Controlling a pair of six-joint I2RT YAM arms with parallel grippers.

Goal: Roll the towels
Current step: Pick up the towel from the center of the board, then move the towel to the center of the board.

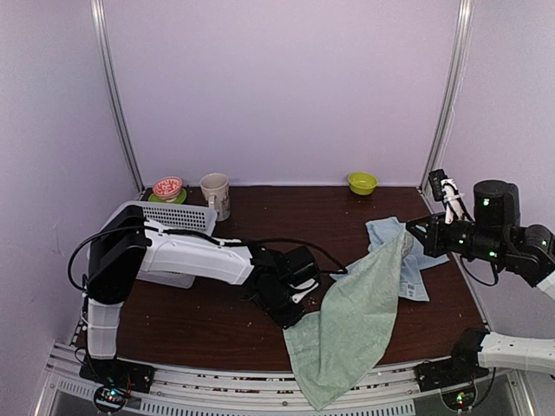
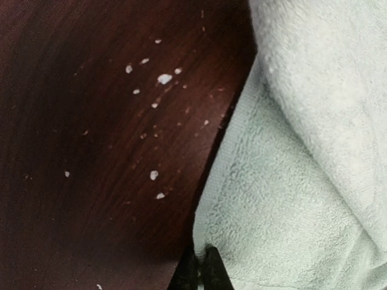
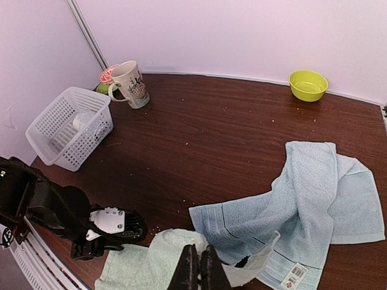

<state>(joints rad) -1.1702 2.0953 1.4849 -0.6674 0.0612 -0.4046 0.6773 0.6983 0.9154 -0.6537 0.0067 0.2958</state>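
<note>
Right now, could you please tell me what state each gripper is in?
Left gripper: closed on the edge of the mint green towel.
Right gripper: closed, holding that towel's other end up off the table.

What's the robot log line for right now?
left jaws: shut on green towel | right jaws: shut, holding it up | blue towel: crumpled
</note>
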